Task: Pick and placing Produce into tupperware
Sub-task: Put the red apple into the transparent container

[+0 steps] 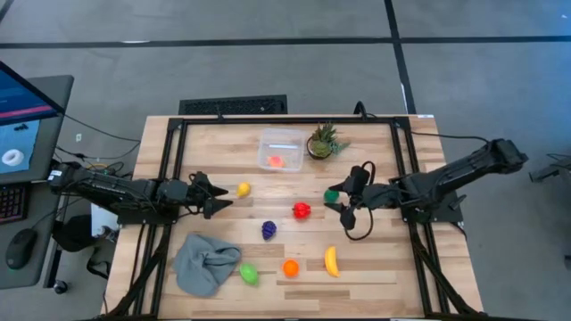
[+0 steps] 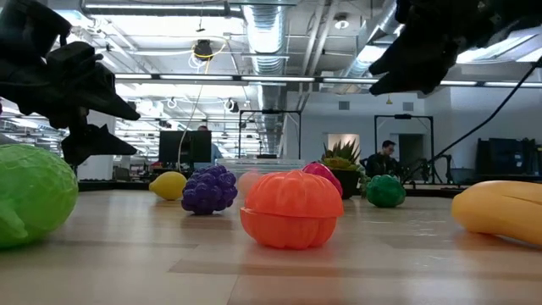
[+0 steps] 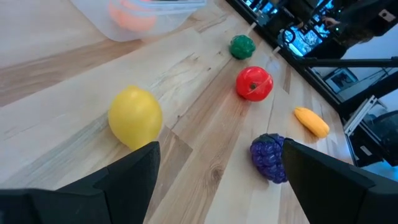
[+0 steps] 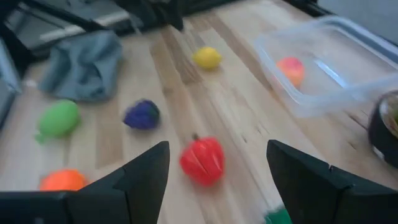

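The clear tupperware [image 1: 281, 149] stands near the table's far edge with an orange-pink piece [image 1: 275, 161] inside. My left gripper [image 1: 214, 198] is open and hovers just left of the yellow lemon [image 1: 243, 189], which lies ahead of its fingers in the left wrist view [image 3: 135, 116]. My right gripper [image 1: 342, 201] is open and raised above the table, right of the green vegetable [image 1: 332, 194]. In the right wrist view the red fruit [image 4: 202, 160] shows beyond the gap between the fingers and the green vegetable [image 4: 277, 216] close below them. Both pieces rest on the table.
A small potted plant [image 1: 323, 143] stands right of the tupperware. Purple grapes [image 1: 268, 229], an orange pumpkin [image 1: 291, 267], a banana [image 1: 331, 260], a green fruit [image 1: 248, 274] and a crumpled grey cloth [image 1: 205, 263] lie toward the near edge. Dark frame rails run along the table's sides.
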Controlling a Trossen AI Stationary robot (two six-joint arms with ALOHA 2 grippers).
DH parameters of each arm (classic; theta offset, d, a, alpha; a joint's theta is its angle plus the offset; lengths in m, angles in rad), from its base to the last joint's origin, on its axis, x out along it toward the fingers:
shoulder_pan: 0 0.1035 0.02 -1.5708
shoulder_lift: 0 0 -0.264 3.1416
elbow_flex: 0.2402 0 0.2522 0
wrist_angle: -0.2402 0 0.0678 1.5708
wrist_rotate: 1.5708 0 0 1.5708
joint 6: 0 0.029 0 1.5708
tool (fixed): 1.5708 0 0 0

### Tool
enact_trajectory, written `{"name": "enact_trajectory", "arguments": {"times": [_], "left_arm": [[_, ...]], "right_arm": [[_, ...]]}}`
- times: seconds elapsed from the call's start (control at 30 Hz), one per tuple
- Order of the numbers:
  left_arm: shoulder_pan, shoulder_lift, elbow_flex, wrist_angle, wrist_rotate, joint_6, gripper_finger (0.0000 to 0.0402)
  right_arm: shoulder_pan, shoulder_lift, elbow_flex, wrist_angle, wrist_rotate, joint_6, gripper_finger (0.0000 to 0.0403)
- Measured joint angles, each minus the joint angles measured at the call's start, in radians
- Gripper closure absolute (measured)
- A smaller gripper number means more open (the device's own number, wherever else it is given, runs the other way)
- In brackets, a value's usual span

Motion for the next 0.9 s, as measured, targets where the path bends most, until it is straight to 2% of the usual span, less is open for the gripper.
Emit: {"name": "enact_trajectory", "arguments": {"times": [0.27, 0.43, 0.7, 0.9], "left_arm": [[0.0, 0.0, 0.0, 0.0, -0.007, -0.005, 0.0078], [0.0, 0.0, 0.0, 0.0, -0.014, -0.005, 0.0078], [0.0, 0.0, 0.0, 0.0, -0.018, -0.016, 0.0078], [0.0, 0.0, 0.0, 0.0, -0.018, -0.016, 0.0078]], "right_arm": [[-0.04, 0.009, -0.039, 0.089, -0.083, -0.108, 0.0112], [-0.071, 0.095, -0.029, 0.148, -0.216, -0.187, 0.0112], [-0.1, 0.277, 0.082, 0.105, -0.25, -0.275, 0.0112], [-0.151, 0.378, 0.174, 0.0, -0.348, -0.289, 0.011]]}}
